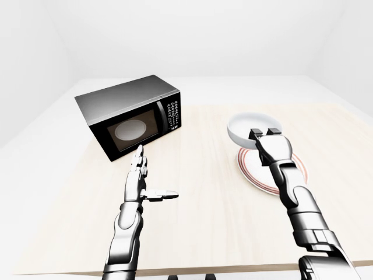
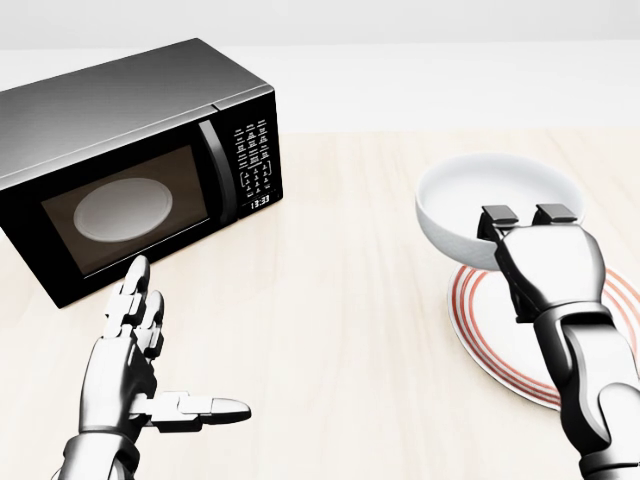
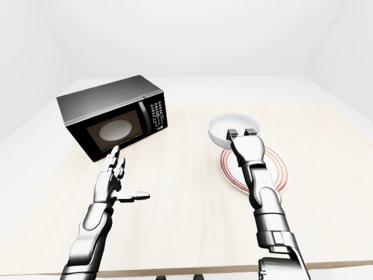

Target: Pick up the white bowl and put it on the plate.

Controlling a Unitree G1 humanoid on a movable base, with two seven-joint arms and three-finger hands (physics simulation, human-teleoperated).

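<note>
Because our right robot hand [image 2: 520, 225] grips the white bowl [image 2: 497, 203] by its near rim, we carry it just over the plate [image 2: 500, 345] edge, while our left robot hand [image 2: 150, 375] idles open above the worktop [image 2: 330, 330].

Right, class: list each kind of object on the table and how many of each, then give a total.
Microwave: 1
White bowl, gripped at its rim by the right hand: 1
Plate with red rings: 1
Total: 3
</note>
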